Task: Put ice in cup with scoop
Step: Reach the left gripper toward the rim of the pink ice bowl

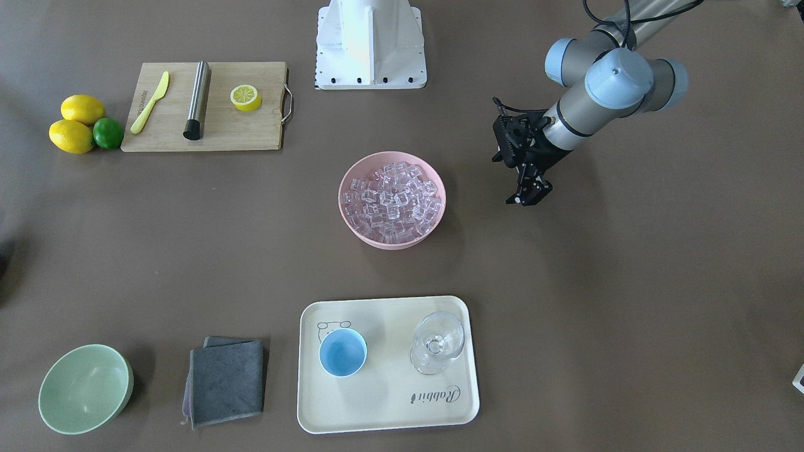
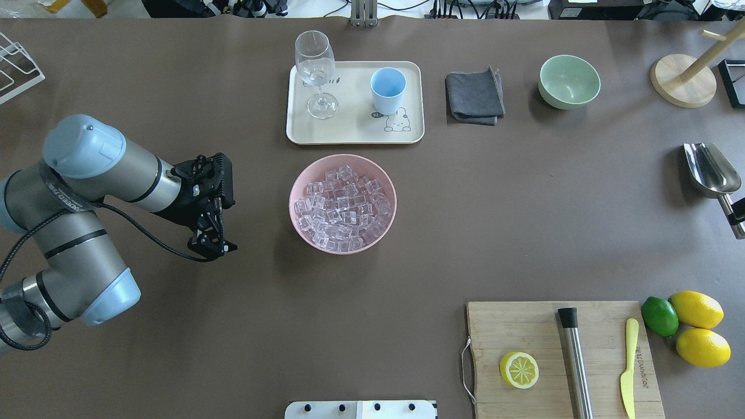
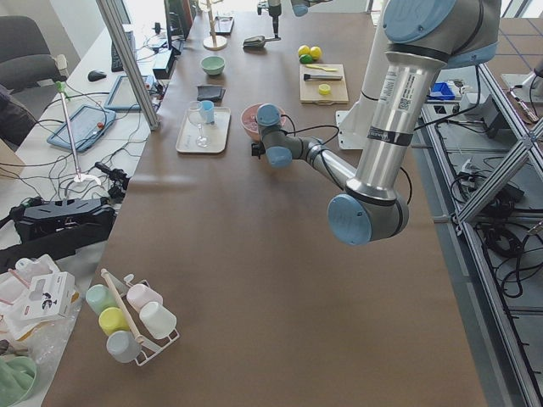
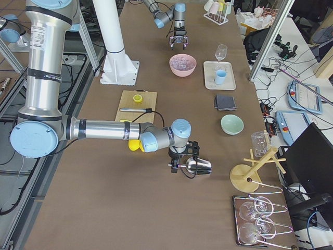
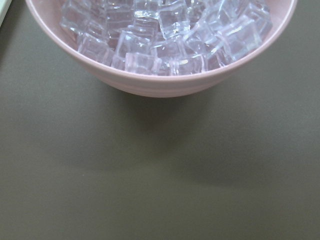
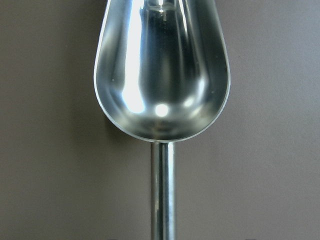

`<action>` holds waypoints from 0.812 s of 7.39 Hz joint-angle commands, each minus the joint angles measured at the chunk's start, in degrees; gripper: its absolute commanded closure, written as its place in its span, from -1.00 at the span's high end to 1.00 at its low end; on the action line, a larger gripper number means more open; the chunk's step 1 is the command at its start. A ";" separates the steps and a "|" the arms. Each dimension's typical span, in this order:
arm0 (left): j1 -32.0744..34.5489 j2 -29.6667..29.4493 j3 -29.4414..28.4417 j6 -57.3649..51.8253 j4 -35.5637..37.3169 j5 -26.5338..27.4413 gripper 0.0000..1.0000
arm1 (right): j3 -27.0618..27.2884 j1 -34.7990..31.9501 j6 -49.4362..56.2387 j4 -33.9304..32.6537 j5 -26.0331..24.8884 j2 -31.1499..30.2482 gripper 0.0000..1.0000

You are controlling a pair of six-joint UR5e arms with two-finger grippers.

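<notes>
We see the ice [image 2: 342, 202] heaped in a pink bowl [image 2: 298, 224] at the middle of the table [image 2: 524, 221], filling it close to the rim. Beyond it from the robot lies a cream tray [image 2: 349, 131], and on the tray the cup [image 2: 387, 90] stands upright and empty, with a clear stemmed glass [image 2: 315, 73] beside it on the robot's left. The bowl sits between the robot and the tray, near the tray's edge but not touching it.

Our left gripper [image 2: 213, 244] hangs just beside the pink bowl on the robot's left, apart from it, fingers pointing down and spread wide with nothing between them. Its wrist view faces the bowl's near wall and the cubes above it.

The scoop [image 2: 711, 169] is far off at the table's right end, trough open upward and empty. In the right side view our right gripper [image 4: 176, 166] sits at the handle end of the scoop, and in the overhead view a dark bit of it shows at the handle by the frame edge; we cannot tell whether it is closed on the handle.

Past the tray to the right lie a folded grey cloth [image 2: 474, 96] and a pale green bowl [image 2: 569, 81]. Near the robot's right a wooden cutting board [image 2: 524, 326] carries a lemon half [image 2: 518, 369], a steel rod [image 2: 576, 361] and a yellow knife [image 2: 628, 366], with two lemons [image 2: 697, 309] and a lime [image 2: 659, 316] beside it.
</notes>
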State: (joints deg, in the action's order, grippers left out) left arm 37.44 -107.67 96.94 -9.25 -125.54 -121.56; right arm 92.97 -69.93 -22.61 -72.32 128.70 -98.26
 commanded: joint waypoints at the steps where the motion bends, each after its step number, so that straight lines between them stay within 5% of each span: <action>1: -1.14 -1.74 -3.33 0.02 -3.92 2.03 0.97 | -0.42 0.94 -0.07 0.25 -0.12 0.09 0.59; 4: -1.14 -3.24 -6.23 0.20 -6.12 2.11 0.98 | -4.45 1.38 -1.12 7.25 0.41 0.53 0.51; 6: -1.14 -3.77 -6.59 2.12 -6.82 2.29 0.97 | -4.12 1.38 -2.53 7.63 0.50 0.36 0.26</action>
State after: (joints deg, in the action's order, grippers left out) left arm 36.28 -110.73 91.04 -8.57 -131.59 -119.44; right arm 89.10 -68.60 -24.17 -65.81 129.05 -97.81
